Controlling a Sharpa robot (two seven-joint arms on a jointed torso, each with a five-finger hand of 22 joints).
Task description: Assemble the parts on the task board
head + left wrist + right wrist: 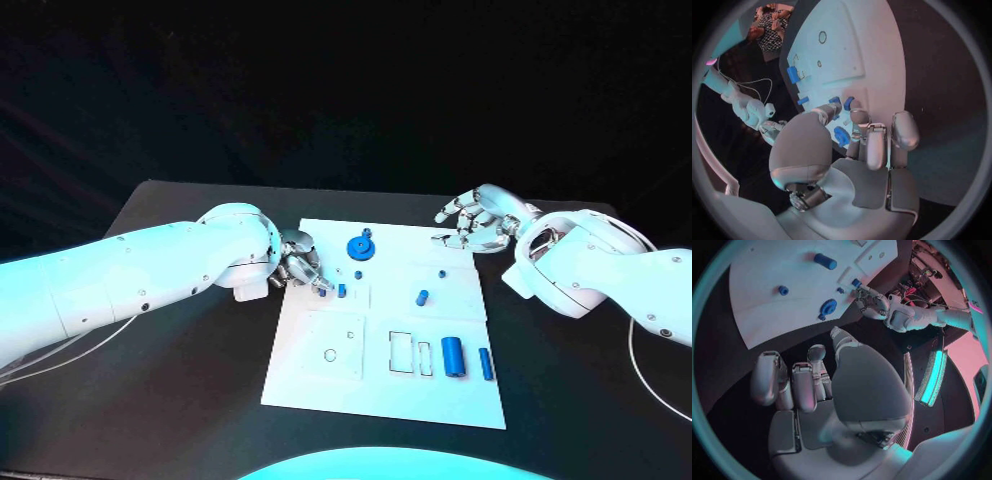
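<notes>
Blue parts lie scattered on the white task board (384, 390) at mid-tabletop; one small peg (340, 291) stands just beside the left hand (300, 264), whose fingertips hover above it. Right hand (480, 220) hovers empty, fingers loosely apart, off the board's far corner.

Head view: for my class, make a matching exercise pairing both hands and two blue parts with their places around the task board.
Things: 1 left hand; 2 right hand; 3 round blue part; 4 long blue cylinder.
Places: A by the task board's far right corner; B on its near right, beside the rectangular slots; C at its left edge; D lying on it, near its far edge.
Pairs: 1-C, 2-A, 3-D, 4-B.
</notes>
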